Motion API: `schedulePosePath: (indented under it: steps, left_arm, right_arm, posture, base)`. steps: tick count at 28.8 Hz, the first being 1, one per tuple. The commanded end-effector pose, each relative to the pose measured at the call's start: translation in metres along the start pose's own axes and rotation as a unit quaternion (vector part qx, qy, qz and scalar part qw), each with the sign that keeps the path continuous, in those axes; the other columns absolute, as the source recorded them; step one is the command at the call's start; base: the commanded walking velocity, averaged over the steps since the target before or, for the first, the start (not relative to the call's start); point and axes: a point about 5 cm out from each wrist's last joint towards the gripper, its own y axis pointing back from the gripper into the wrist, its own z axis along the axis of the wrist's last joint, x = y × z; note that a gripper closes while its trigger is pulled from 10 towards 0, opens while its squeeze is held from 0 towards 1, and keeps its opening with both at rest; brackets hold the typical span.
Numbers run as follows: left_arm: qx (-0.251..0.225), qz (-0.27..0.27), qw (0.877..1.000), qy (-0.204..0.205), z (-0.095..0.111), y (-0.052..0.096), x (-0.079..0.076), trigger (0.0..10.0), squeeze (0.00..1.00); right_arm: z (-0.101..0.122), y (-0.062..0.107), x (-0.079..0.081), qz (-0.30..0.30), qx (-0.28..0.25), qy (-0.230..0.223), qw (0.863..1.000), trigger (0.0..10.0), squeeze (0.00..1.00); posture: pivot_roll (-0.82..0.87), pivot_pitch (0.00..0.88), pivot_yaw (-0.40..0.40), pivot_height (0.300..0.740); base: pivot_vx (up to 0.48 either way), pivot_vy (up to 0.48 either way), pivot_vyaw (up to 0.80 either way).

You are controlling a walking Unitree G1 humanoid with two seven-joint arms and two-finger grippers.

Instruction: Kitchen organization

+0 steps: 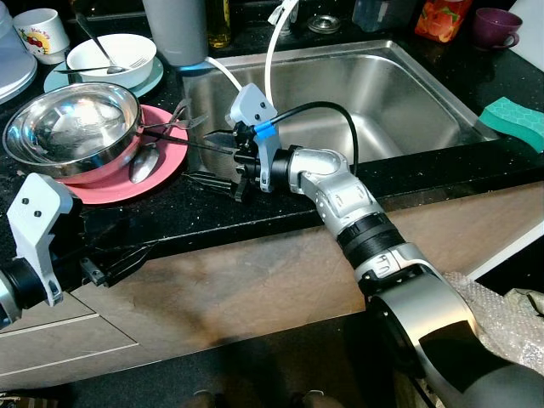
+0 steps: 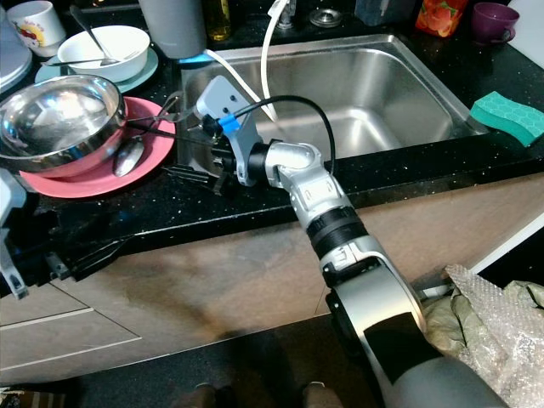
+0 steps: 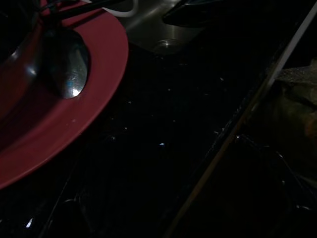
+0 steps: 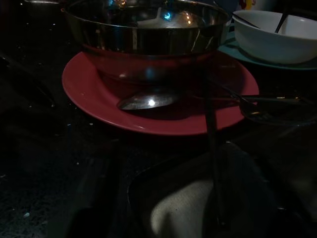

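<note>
Left gripper (image 1: 106,263) low at counter edge, fingers' state can't tell. Steel bowl (image 1: 72,127) and spoon (image 1: 143,164) sit on red plate (image 1: 161,166). Right gripper (image 1: 191,157) at plate's rim, fingers spread. Sink (image 1: 382,93) right of it.

green sponge (image 1: 513,121), purple cup (image 1: 496,26)

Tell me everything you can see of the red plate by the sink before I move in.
The red plate is round, shallow and matte, plastic or ceramic by its look. It lies flat on the black counter, left of the sink. A steel bowl sits on it, covering its far left part. A spoon rests bowl-down near its front rim, and a fork lies across its right edge. The right end effector stops just short of that edge.
</note>
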Motion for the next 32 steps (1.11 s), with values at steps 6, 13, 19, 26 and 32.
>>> schedulePosePath:
  steps: [6,13,19,26,32]
  left_arm:
    - [0.004,-0.007,1.0,0.006,-0.0012,0.0001,-0.0028,10.0,0.0]
    - [0.004,-0.006,1.0,0.006,-0.0014,0.0004,-0.0027,10.0,0.0]
    - [0.004,-0.006,1.0,0.006,-0.0013,0.0003,-0.002,10.0,0.0]
    - [0.003,-0.007,1.0,0.005,-0.0011,0.0001,-0.0016,10.0,0.0]
    - [0.001,-0.007,1.0,0.005,-0.0007,-0.0005,-0.0011,10.0,0.0]
  right_arm:
    - [0.0028,-0.0036,0.0004,0.005,-0.002,0.003,1.0,3.5,0.0]
    - [0.0038,-0.0032,-0.0004,0.007,-0.004,0.003,1.0,2.5,0.0]
    - [0.0052,-0.003,-0.0016,0.006,-0.005,0.003,1.0,2.1,0.0]
    - [0.0069,-0.0025,-0.0028,0.004,-0.009,0.001,1.0,1.7,0.0]
    - [0.0091,-0.0016,-0.0048,-0.001,-0.015,0.0,1.0,1.5,0.0]
  posture:
    - [0.09,0.191,-0.018,0.74]
    - [0.09,0.189,-0.018,0.74]
    - [0.09,0.188,-0.018,0.74]
    - [0.08,0.187,-0.015,0.74]
    - [0.08,0.181,-0.015,0.74]
  base:
    - [0.0,0.0,0.0]
    - [0.0,0.0,0.0]
    - [0.0,0.0,0.0]
    - [0.0,0.0,0.0]
    - [0.0,0.0,0.0]
